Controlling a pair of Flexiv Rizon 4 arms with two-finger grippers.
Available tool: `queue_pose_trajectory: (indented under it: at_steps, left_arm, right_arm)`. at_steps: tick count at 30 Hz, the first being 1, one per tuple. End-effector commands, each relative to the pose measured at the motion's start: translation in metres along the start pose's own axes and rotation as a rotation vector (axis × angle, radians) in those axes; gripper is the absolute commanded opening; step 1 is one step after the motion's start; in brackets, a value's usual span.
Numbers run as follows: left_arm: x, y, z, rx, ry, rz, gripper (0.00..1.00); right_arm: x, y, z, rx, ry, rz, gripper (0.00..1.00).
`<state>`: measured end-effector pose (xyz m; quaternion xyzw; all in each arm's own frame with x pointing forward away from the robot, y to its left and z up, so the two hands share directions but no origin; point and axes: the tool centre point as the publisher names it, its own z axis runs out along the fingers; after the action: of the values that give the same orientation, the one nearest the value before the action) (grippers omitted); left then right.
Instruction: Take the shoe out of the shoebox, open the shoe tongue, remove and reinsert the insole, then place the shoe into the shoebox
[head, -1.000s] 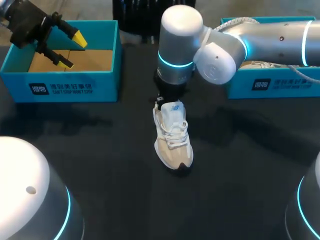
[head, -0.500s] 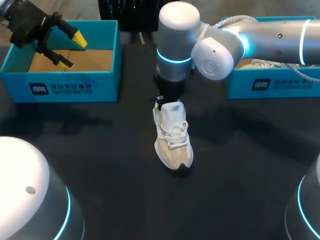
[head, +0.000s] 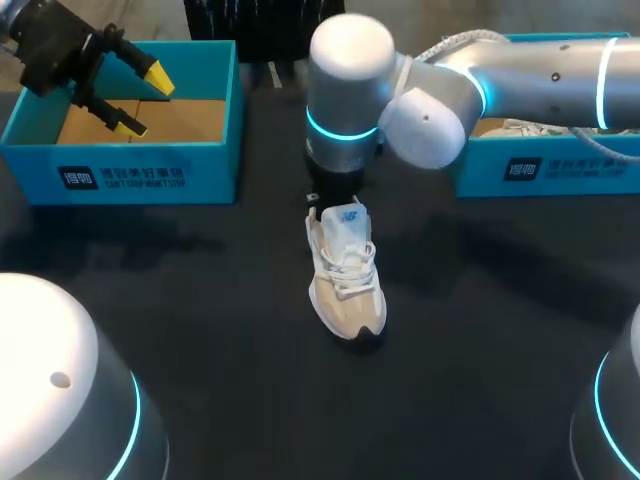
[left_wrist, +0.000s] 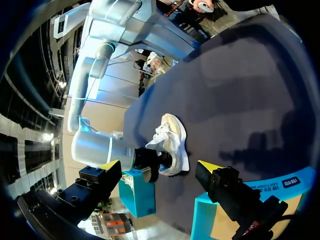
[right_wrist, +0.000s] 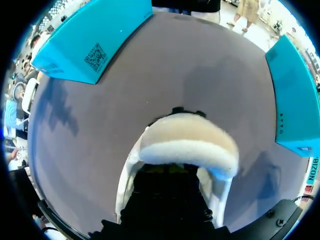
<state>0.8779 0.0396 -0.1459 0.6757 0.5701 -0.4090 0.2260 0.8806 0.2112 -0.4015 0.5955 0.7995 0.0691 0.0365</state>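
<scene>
A beige and white shoe stands upright on the dark table, toe toward me. My right arm comes in from the right, and its gripper points down at the shoe's heel end, mostly hidden under the wrist. In the right wrist view the padded heel collar fills the space just ahead of the gripper; the yellow tips are hidden in the dark shoe opening. My left gripper hangs open and empty above the left shoebox. From the left wrist, the shoe lies far ahead.
A second teal shoebox stands at the right behind my right arm, with another shoe partly visible in it. The left shoebox shows a bare cardboard floor. My two arm bases fill the near corners.
My right arm's wrist has shifted slightly to the left above the shoe's heel. The shoe and my left arm have stayed where they were.
</scene>
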Motion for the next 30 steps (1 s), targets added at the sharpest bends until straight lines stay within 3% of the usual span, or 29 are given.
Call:
queue_pose_trajectory:
  at_steps: [1,3,7,15,17,23,30]
  left_arm:
    - [0.000,0.000,-0.001,0.001,0.003,0.000,1.00]
    - [0.000,0.000,-0.001,0.001,0.003,0.000,1.00]
    - [0.000,0.000,-0.001,0.001,0.003,0.000,1.00]
    - [0.000,0.000,-0.001,0.001,0.003,0.000,1.00]
    - [0.000,0.000,-0.001,0.001,0.003,0.000,1.00]
    - [0.000,0.000,-0.001,0.001,0.003,0.000,1.00]
    - [0.000,0.000,-0.001,0.001,0.003,0.000,1.00]
  right_arm:
    - [0.008,0.004,0.010,0.015,-0.008,0.007,0.00]
    - [0.005,0.004,0.008,0.030,-0.015,0.005,0.00]
    - [0.006,0.005,-0.019,0.061,-0.030,-0.013,0.00]
    - [0.005,-0.004,-0.062,0.271,0.028,-0.050,0.00]
    - [0.005,-0.005,-0.070,0.291,0.029,-0.053,0.00]
    - [0.004,-0.010,-0.085,0.386,0.046,-0.066,0.00]
    - [0.001,-0.031,-0.087,0.475,0.079,-0.032,0.00]
